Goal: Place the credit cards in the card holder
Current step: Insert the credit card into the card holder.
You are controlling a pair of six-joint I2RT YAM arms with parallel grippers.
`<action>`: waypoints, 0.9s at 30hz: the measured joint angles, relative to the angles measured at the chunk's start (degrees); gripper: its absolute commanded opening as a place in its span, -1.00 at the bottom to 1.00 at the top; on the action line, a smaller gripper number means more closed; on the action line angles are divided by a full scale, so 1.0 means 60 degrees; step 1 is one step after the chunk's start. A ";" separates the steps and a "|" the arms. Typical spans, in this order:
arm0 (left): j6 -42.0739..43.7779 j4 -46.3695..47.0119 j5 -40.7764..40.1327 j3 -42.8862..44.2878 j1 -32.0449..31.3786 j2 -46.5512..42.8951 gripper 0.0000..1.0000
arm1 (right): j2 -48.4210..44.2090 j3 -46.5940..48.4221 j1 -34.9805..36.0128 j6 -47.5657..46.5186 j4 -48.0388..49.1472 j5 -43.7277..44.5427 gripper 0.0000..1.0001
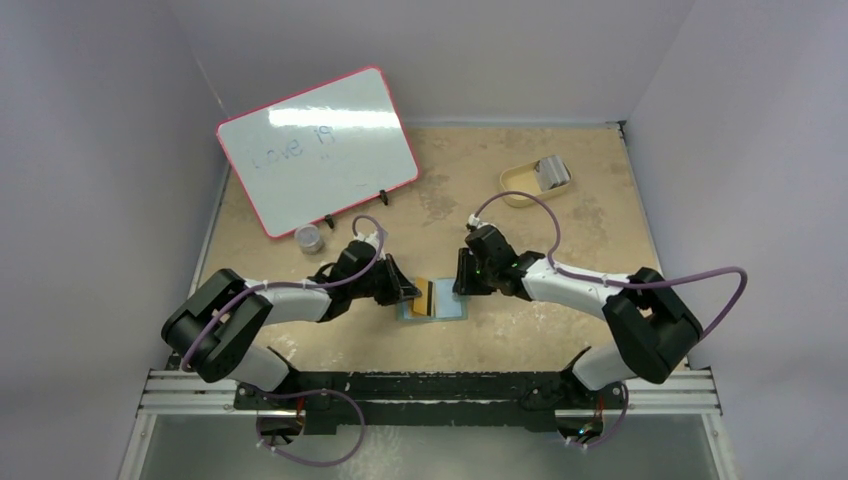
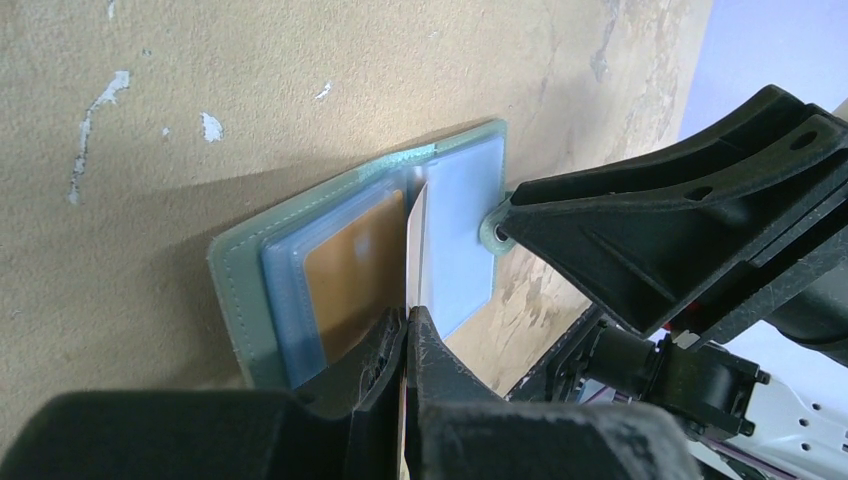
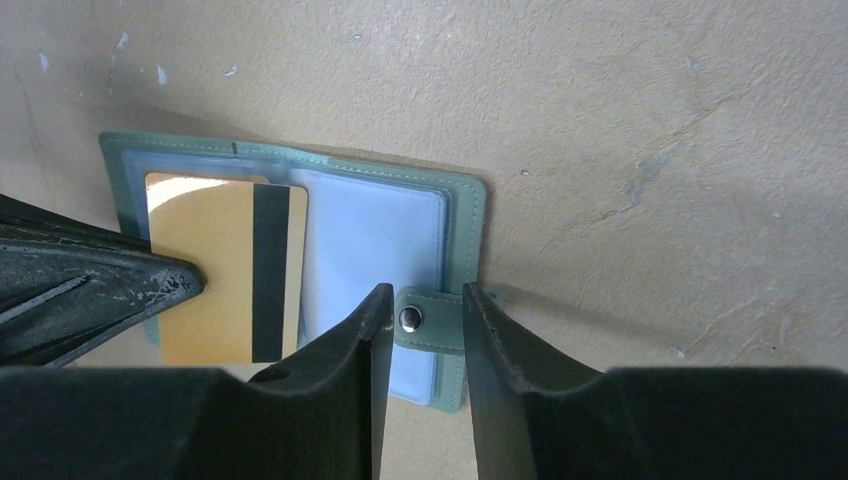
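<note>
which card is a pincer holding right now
The gold card with the black stripe, pinched by the left pincer over the open card holder; the grey one sits apart in the tan tray.

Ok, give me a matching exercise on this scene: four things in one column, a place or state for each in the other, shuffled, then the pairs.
1. gold card
2. card holder
3. whiteboard
4. tan tray

A. standing at the far left of the table
B. lying open near the arms
C. at the far right
D. pinched in the left tool

Pairs: 1-D, 2-B, 3-A, 4-C
</note>
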 measured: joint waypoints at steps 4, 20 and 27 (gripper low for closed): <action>0.0051 -0.0084 -0.0025 0.0000 0.0000 0.0000 -1.00 | -0.0015 0.0018 0.0091 0.0029 -0.0149 0.0288 0.01; 0.0018 0.0248 -0.0102 -0.0113 0.0000 0.0175 -1.00 | 0.0437 0.0466 0.0594 0.0117 -0.0965 0.1089 -0.23; 0.0025 0.0543 -0.0186 -0.0164 0.0000 0.0390 -1.00 | 0.0433 0.0492 0.0656 0.0240 -0.1162 0.1413 -0.50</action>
